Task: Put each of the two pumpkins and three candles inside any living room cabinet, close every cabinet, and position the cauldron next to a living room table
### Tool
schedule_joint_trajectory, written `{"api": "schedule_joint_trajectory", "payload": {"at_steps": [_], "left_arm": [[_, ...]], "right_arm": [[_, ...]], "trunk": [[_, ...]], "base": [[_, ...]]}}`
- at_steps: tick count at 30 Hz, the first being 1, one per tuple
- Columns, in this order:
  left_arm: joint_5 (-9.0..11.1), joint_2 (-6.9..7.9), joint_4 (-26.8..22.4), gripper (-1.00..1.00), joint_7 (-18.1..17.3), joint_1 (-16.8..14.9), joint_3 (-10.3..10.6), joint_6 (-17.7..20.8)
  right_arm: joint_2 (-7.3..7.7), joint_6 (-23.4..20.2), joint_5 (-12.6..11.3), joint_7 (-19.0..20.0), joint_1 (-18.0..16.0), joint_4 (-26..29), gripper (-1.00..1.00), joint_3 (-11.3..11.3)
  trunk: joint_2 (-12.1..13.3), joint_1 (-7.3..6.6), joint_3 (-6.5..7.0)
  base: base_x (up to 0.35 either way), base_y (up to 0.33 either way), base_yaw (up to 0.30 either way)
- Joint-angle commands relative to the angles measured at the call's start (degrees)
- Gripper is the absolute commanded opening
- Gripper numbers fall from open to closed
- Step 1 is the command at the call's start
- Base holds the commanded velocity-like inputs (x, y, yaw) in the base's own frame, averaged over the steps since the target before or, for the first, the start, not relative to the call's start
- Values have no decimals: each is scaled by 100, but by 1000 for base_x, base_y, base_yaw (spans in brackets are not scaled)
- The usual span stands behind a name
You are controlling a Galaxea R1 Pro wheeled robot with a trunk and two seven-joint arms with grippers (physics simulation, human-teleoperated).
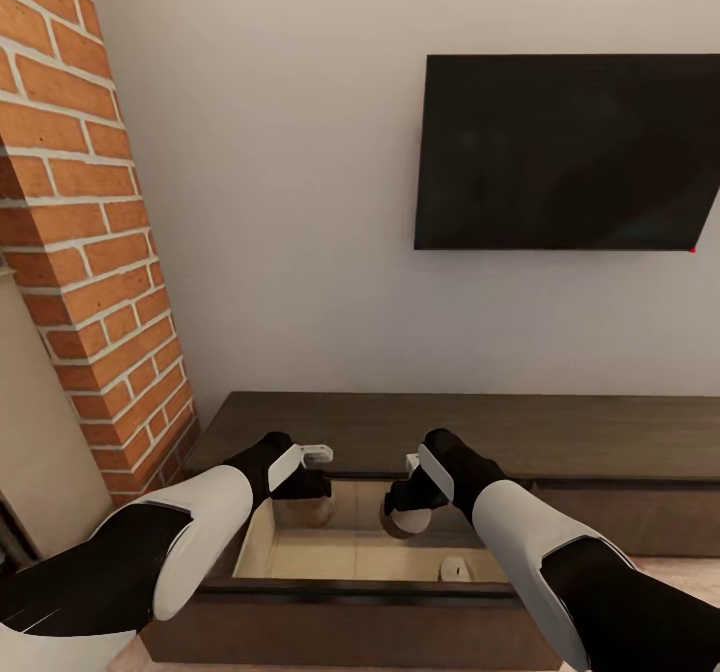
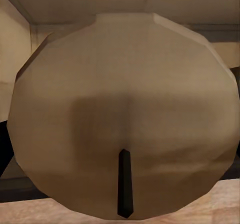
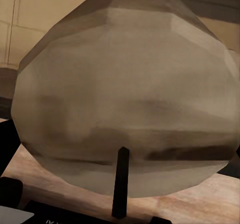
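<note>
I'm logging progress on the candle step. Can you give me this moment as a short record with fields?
setting: low dark-brown cabinet below a wall TV, brick column to the left
drawer: open drawer, pale interior
left gripper: over the drawer, a tan candle close before its camera
right gripper: over the drawer, a second candle close before its camera
grip state: cannot tell for either
also in drawer: small pale object, unclear

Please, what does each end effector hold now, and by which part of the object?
Each appears to hold one candle over the open cabinet drawer: left candle, right candle. Which part is gripped cannot be told; the fingers are hidden.
</note>
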State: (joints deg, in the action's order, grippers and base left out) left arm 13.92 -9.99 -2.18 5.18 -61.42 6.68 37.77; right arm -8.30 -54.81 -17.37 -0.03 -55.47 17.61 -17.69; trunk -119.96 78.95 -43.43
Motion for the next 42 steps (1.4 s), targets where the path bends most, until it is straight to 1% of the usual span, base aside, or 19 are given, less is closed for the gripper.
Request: {"api": "schedule_joint_trajectory", "payload": {"at_steps": [1, 16, 28, 35, 42], "left_arm": [[52, -1, -11, -100, 27, -1, 44, 29], [55, -1, -11, -100, 22, -1, 44, 38], [51, -1, -10, -100, 18, -1, 44, 38], [56, -1, -6, -100, 14, -1, 44, 38], [59, -1, -2, -100, 10, -1, 44, 46]], "right_arm": [[4, -21, -47, -15, -3, 5, -100, -42], [4, -21, -47, -15, -5, 5, -100, -42], [4, -21, -47, -17, -3, 5, -100, -42], [4, -21, -47, -20, -2, 5, -100, -42], [4, -36, -47, -24, -3, -3, -100, -42]], "trunk": [[-43, 21, -24], [-644, 351, -294], [-1126, 614, -574], [-1126, 614, -576], [-1126, 614, -576]], "base": [[1, 0, 0], [0, 0, 0], [0, 0, 74], [15, 0, 6], [167, 0, 0]]}}
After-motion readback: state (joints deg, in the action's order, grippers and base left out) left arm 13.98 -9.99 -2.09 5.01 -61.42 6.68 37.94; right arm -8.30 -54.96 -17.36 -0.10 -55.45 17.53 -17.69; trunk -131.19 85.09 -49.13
